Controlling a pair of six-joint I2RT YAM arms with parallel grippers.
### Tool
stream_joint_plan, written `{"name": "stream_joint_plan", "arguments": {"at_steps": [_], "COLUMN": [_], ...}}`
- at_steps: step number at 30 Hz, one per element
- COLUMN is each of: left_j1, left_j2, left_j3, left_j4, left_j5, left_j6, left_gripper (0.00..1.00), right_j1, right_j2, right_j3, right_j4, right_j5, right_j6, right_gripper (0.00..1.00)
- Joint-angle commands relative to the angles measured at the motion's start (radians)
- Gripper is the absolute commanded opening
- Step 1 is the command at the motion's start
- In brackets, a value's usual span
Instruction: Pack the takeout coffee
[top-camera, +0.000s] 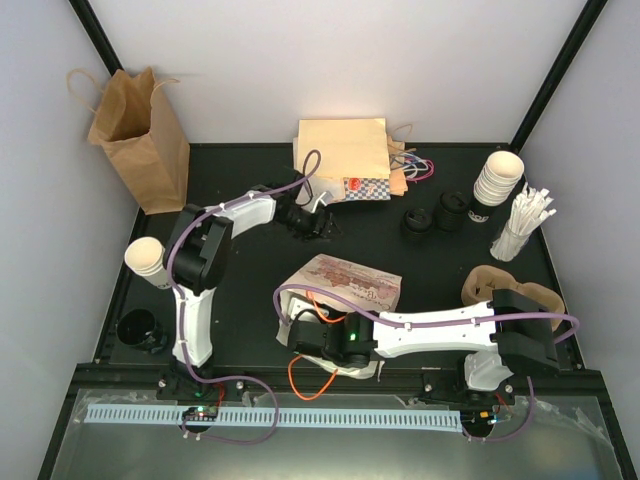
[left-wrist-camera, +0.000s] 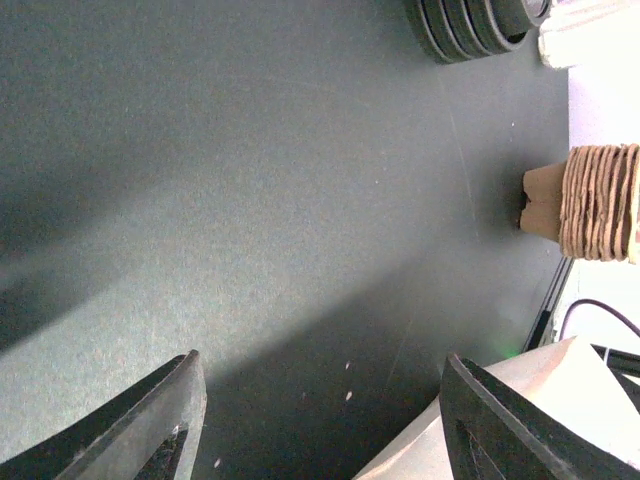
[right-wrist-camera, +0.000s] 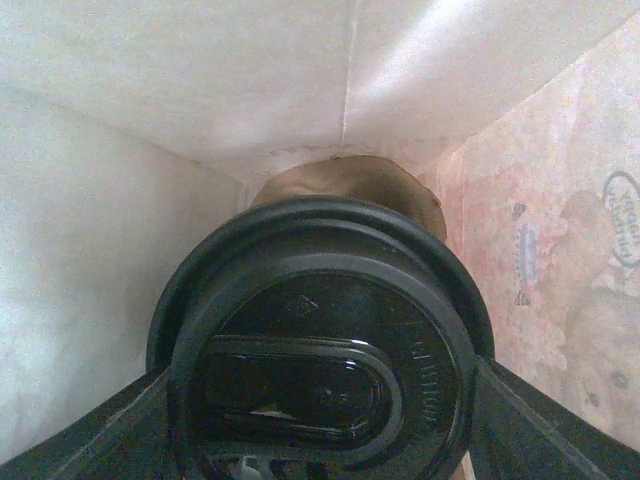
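Left arm (top-camera: 195, 285): white links between black joint housings, black base. Right arm (top-camera: 430, 328): same build, with a long white link and a blocky black housing at the elbow.

A purple cable (top-camera: 235, 203) is strung along each arm. A thin orange wire (top-camera: 297, 385) sits by the right wrist, where a small green light (top-camera: 352, 337) is lit.

Left gripper (left-wrist-camera: 322, 365): fingers (left-wrist-camera: 150, 430) black, matte and wedge-shaped. Right gripper (right-wrist-camera: 322, 370): fingers (right-wrist-camera: 110, 430) dark and tapered.

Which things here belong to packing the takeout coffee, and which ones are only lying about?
Belong to the job: takeout coffee, held by the right gripper; printed paper bag around it.
Lying about: brown bag, stacked cups, loose black lids, white sticks, cup carriers.
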Motion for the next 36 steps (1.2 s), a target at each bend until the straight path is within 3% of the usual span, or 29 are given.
{"name": "stream_joint_plan", "arguments": {"at_steps": [1, 12, 23, 36], "left_j1": [-0.008, -0.038, -0.038, -0.036], "left_j2": [0.036, 0.102, 0.084, 0.002], "left_j3": [0.054, 0.107, 0.076, -0.053], "left_j4": [0.053, 0.033, -0.014, -0.002], "left_j5": [0.071, 0.145, 0.159, 0.137], "left_j6": [0.02, 0.047, 0.07, 0.063], "left_gripper": [0.66, 0.6, 0.42, 0.39], "right_j1": [-0.004, -0.004, -0.004, 0.018], "right_j2": [-0.016, -0.024, -0.045, -0.056], "right_j3": [0.023, 0.018, 0.01, 0.01], "right_j4": [-0.003, -0.002, 0.0, -0.001], "right_j5": [0.018, -0.02, -0.046, -0.092], "right_j6": [0.012, 0.009, 0.01, 0.001], "right_gripper": [0.33, 0.33, 0.33, 0.33]}}
